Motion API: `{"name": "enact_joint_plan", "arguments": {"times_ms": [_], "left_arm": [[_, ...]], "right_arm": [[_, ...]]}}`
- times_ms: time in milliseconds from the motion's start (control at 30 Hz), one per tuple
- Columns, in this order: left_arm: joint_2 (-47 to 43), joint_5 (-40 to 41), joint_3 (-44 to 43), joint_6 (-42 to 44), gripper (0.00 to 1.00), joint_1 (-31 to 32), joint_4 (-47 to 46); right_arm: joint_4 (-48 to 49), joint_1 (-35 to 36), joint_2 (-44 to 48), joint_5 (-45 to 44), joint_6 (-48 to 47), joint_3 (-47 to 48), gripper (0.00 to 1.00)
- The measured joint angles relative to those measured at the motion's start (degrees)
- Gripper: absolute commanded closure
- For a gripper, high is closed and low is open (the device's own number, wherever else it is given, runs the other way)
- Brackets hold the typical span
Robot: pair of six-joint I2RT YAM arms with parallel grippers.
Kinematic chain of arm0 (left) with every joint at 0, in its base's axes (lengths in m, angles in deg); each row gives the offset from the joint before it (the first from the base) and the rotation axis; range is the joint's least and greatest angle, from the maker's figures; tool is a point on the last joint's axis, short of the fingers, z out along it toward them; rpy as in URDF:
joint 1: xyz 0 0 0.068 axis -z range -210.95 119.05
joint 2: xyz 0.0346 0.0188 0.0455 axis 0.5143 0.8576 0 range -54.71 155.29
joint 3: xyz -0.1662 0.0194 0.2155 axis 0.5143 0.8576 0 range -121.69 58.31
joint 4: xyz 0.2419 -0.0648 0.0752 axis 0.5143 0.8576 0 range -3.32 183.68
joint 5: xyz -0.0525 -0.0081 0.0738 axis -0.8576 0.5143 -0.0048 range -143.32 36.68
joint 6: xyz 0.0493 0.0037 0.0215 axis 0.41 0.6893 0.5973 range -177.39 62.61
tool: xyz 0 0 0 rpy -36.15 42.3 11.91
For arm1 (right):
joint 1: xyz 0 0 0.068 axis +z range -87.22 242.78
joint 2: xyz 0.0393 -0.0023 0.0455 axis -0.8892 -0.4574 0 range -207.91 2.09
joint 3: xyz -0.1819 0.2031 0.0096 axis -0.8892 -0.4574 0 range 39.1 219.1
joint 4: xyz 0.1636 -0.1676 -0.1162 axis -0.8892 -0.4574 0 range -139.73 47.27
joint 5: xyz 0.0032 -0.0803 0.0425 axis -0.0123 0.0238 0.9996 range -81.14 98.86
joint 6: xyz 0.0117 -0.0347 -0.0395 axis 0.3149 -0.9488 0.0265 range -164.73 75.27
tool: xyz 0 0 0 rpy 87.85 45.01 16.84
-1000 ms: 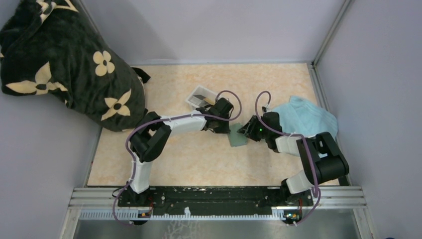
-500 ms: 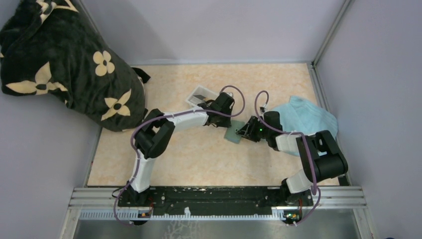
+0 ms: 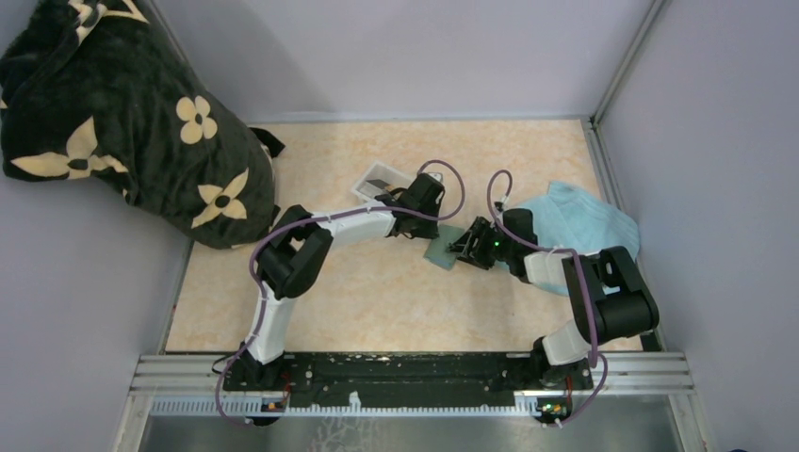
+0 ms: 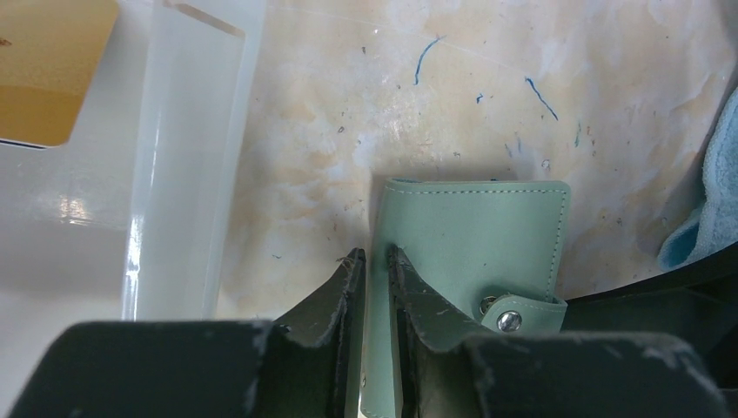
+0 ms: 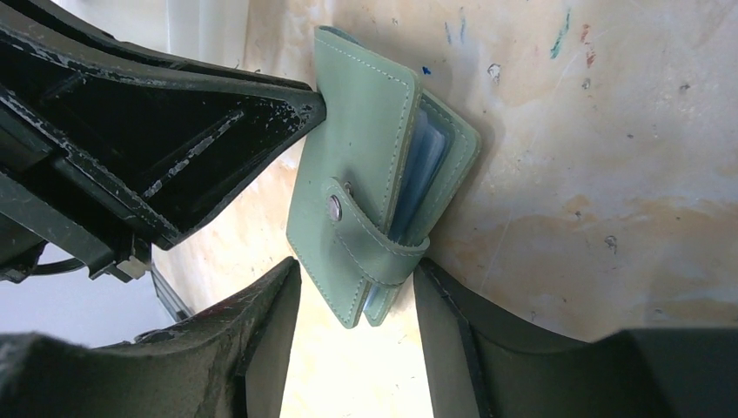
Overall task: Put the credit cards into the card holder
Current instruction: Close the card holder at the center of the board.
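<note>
The card holder (image 4: 470, 235) is a dull green wallet, folded shut with its strap unsnapped. Pale blue shows between the covers of the card holder (image 5: 365, 157) in the right wrist view. My left gripper (image 4: 372, 261) is shut on one cover's edge. My right gripper (image 5: 357, 296) is open, its fingers either side of the strap end, the left one clearly apart from it. From above, the card holder (image 3: 441, 250) sits between the left gripper (image 3: 429, 231) and the right gripper (image 3: 464, 247). An orange-yellow credit card (image 4: 43, 70) lies in the white tray (image 4: 191, 157).
The white tray (image 3: 377, 179) stands just beyond the left wrist. A light blue towel (image 3: 575, 221) lies bunched at the right, behind the right arm. A big black bag with cream flowers (image 3: 113, 122) fills the far left corner. Grey walls enclose the table.
The left gripper has drawn back toward the tray with the card holder, which now sits tipped and darker from above. The right gripper's jaws have widened around the strap end.
</note>
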Motion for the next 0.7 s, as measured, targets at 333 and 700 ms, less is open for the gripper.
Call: {"name": "enact_joint_plan", "arguments": {"times_ms": [333,700], "left_arm": [[-0.5,0.0,1.3,0.0,0.78,0.0,-1.6],[-0.7,0.0,1.8,-0.2,0.78,0.0,-2.2]], "right_arm": [[2.9,-0.2,0.3,-2.3,6.5,-1.6,0.46],[4.9,-0.3,4.4,-11.1,13.4,-5.4,0.48]]}}
